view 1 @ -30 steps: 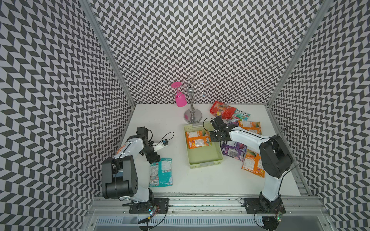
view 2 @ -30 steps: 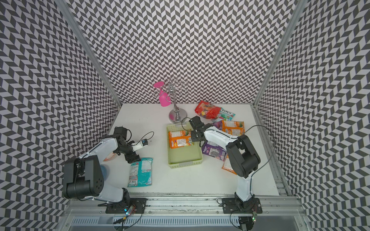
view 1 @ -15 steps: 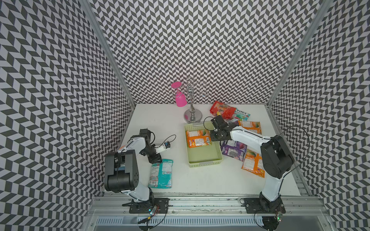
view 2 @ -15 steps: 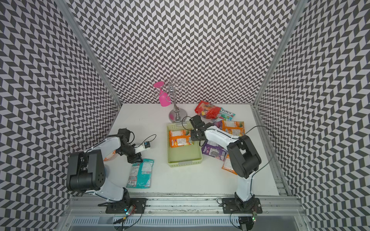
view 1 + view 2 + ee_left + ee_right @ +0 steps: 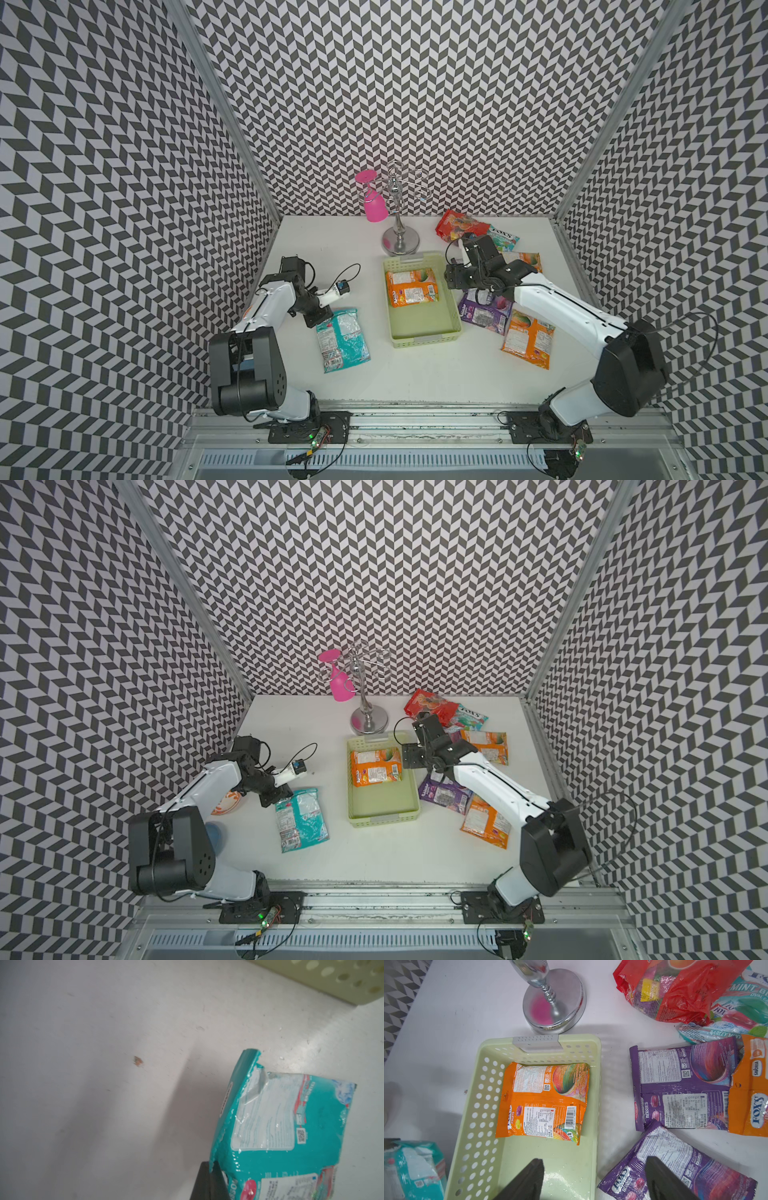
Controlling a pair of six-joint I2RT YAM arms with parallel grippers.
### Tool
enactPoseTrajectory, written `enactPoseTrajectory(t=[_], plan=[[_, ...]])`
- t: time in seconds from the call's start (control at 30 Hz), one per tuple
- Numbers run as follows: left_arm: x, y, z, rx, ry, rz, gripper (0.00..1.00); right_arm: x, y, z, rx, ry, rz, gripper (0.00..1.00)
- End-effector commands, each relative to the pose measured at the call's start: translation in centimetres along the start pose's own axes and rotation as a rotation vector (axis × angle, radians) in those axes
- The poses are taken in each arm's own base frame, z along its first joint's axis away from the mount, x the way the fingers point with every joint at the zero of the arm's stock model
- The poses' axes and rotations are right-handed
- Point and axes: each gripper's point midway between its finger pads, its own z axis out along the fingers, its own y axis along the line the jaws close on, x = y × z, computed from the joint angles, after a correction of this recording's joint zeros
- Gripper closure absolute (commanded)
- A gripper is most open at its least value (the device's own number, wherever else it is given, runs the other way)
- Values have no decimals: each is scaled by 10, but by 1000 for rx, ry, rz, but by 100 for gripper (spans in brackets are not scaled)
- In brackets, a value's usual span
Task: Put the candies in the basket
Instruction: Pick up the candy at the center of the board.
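The pale-green basket [image 5: 420, 341] stands mid-table with one orange candy bag [image 5: 411, 287] lying flat in it. My right gripper [image 5: 595, 1162] is open and hangs over the basket's right wall [image 5: 598, 1105], holding nothing. My left gripper [image 5: 321, 321] is shut on the back-left corner of a teal candy bag [image 5: 343, 340], whose pinched edge [image 5: 291, 1126] shows in the left wrist view. Right of the basket lie two purple bags [image 5: 679, 1088] [image 5: 675, 1167], orange bags [image 5: 528, 338] [image 5: 525, 259], a red bag [image 5: 459, 224] and a mint bag [image 5: 503, 237].
A chrome stand [image 5: 400, 243] carrying an upturned pink glass [image 5: 376, 208] stands just behind the basket. An orange-and-white plate [image 5: 226, 804] shows partly under my left arm. Patterned walls close in the table on three sides.
My left gripper reached the teal bag and closed on its corner. My right gripper opened over the basket and the orange bag now lies free in it.
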Motion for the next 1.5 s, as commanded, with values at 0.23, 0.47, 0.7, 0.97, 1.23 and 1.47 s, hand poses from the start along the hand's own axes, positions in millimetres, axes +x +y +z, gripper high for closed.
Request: enactPoseTrajectory(t=[0.23, 0.47, 0.7, 0.97, 1.23, 1.47], plan=[[-79, 21, -99, -224, -227, 115, 100, -15, 96, -74, -511, -319, -260, 11], [-123, 23, -156, -306, -286, 196, 100, -17, 151, -143, -809, -631, -449, 12], [-169, 9, -181, -374, -294, 320, 100, -28, 193, -152, -912, -672, -634, 13], [-217, -29, -183, -348, -347, 420, 100, -34, 216, -138, -973, -638, -643, 9], [-249, -53, -189, -335, -421, 469, 100, -36, 222, -106, -959, -573, -588, 11], [-254, -57, -189, -346, -421, 485, 100, -46, 203, -102, -844, -574, -603, 13]])
